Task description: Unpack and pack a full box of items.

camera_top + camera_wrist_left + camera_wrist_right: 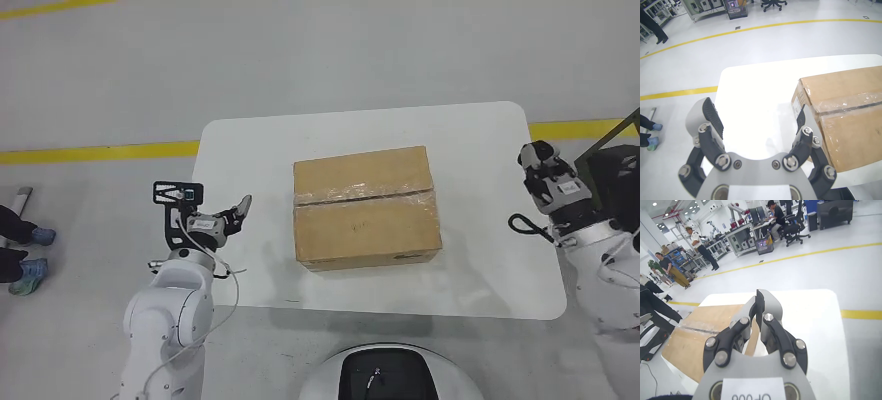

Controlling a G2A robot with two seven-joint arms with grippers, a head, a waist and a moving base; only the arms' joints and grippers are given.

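A closed brown cardboard box (366, 208) sealed with clear tape along its top seam sits in the middle of the white table (250, 150). My left gripper (232, 215) hovers over the table's left part, a short way from the box's left side, open with nothing between its fingers. In the left wrist view the box (848, 113) lies just beyond the left gripper (755, 111). My right gripper (537, 160) sits off the table's right edge, shut and holding nothing. In the right wrist view the box (702, 323) lies beyond the shut gripper (758, 299).
Yellow floor tape (100, 153) runs past the table on both sides. A person's feet in blue shoe covers (30, 255) stand on the floor at the far left. Bare tabletop lies left, right and behind the box.
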